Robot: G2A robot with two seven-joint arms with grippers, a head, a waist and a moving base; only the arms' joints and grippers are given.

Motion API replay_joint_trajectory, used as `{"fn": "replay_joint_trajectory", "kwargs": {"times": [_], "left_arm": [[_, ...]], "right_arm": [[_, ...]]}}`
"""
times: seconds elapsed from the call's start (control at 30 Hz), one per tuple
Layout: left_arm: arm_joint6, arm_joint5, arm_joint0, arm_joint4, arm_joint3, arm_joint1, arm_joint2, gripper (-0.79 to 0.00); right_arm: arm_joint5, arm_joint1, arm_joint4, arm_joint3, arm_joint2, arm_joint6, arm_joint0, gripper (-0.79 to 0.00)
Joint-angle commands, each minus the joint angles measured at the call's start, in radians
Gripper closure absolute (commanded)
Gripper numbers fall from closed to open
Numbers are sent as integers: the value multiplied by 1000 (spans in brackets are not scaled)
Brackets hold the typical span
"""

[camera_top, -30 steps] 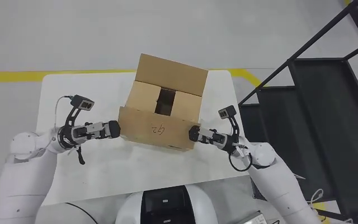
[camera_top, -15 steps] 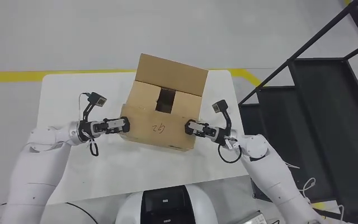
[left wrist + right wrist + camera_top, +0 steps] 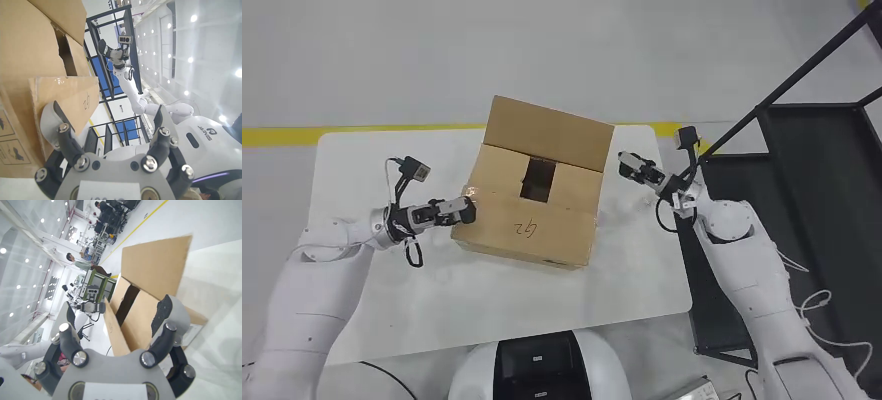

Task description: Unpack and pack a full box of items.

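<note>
Grey flooring was seen around the white table (image 3: 372,160), with the cardboard box (image 3: 504,238) set near its middle. Its far flap (image 3: 552,130) was raised and its near flap (image 3: 532,228) tilted up and inward, while the inner flaps (image 3: 502,172) were left nearly shut over a dark gap (image 3: 538,180), so the contents were hidden. The left end effector (image 3: 466,209) was held wide open at the near flap's left corner, apparently to spread it; contact could not be confirmed. The right end effector (image 3: 627,163) was spread open and empty, just off the box's right side.
</note>
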Motion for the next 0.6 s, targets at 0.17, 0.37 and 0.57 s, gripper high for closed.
{"fn": "replay_joint_trajectory", "kwargs": {"times": [0.17,0.37,0.57], "left_arm": [[-24,53,15,-22,-22,4,-1,-785],[-21,67,26,-14,-40,7,-8,-785],[-8,75,31,-10,-50,8,-8,-785]], "right_arm": [[-14,-33,-62,252,-110,-64,177,-785],[-55,-73,-42,417,-203,-71,303,-785],[-104,-113,99,510,-264,34,391,-785]]}}
